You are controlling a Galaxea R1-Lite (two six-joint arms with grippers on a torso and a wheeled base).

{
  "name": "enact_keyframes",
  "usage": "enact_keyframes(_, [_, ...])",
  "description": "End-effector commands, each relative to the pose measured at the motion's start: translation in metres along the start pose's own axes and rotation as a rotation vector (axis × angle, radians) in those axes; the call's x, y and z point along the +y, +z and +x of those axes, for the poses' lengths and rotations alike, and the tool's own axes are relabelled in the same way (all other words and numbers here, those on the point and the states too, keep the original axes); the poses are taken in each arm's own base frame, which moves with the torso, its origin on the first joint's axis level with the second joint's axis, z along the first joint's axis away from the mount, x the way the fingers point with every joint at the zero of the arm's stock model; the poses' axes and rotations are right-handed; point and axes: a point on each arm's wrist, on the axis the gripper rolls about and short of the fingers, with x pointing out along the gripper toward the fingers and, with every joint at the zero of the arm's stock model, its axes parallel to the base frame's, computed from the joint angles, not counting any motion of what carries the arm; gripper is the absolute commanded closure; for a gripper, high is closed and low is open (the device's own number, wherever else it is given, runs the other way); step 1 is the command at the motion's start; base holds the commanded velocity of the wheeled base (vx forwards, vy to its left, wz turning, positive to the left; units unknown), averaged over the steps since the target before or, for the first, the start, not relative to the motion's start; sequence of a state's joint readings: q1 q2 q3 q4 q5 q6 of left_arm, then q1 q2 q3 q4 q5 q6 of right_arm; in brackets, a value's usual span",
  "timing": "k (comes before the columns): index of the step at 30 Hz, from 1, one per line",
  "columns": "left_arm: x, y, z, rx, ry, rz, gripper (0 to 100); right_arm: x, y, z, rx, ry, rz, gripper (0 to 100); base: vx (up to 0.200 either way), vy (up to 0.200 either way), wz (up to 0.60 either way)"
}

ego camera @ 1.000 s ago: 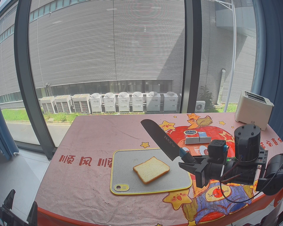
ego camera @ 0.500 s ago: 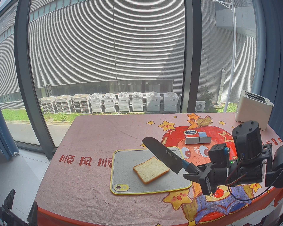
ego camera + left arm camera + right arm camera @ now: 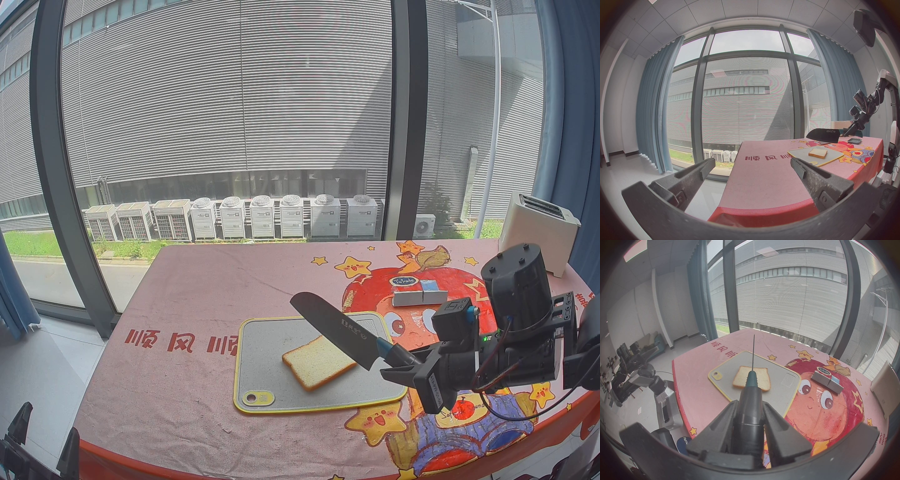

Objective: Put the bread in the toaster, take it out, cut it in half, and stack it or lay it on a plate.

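A slice of bread (image 3: pixel 315 364) (image 3: pixel 744 378) (image 3: pixel 817 152) lies flat on the grey, yellow-rimmed cutting board (image 3: pixel 262 356) (image 3: pixel 784 380). My right gripper (image 3: pixel 420 376) (image 3: pixel 750 427) is shut on the handle of a black knife (image 3: pixel 334 328) (image 3: pixel 752 354) (image 3: pixel 823 135). The blade is held in the air over the slice's right part, tilted up toward the far left. The white toaster (image 3: pixel 537 232) (image 3: pixel 886 388) stands at the table's far right corner. My left gripper (image 3: pixel 750 173) hangs open and empty well off the table's left end.
A small grey-and-blue block (image 3: pixel 419 294) (image 3: pixel 827 379) lies on the pink printed tablecloth (image 3: pixel 187 294) behind the board. Tall windows close off the far side, and the table's curved edge is close in front.
The right arm lowered the knife from high above the board down and slightly left, so the blade now crosses over the slice's right side. The bread has not moved.
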State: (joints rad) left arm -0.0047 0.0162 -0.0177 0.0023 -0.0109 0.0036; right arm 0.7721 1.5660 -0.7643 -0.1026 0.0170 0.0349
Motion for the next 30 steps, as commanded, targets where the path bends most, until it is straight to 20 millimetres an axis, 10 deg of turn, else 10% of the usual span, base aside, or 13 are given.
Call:
enact_keyframes(1, [0.0,-0.005,0.0,-0.001,-0.001,-0.002,0,-0.002,-0.002,0.006,0.022,-0.006,0.005,100,0.0,0.0,0.0])
enact_keyframes(13, [0.0,-0.005,0.0,-0.005,0.005,-0.019,0,0.005,-0.009,0.009,0.049,0.014,-0.016,100,0.0,0.0,0.0])
enact_keyframes(14, [0.0,-0.005,0.0,-0.005,0.005,-0.017,100,0.005,-0.009,0.009,0.049,0.015,-0.017,100,0.0,0.0,0.0])
enact_keyframes(30, [0.0,-0.004,0.0,-0.007,0.006,-0.007,100,0.006,-0.012,0.006,0.049,0.016,-0.019,100,0.0,0.0,0.0])
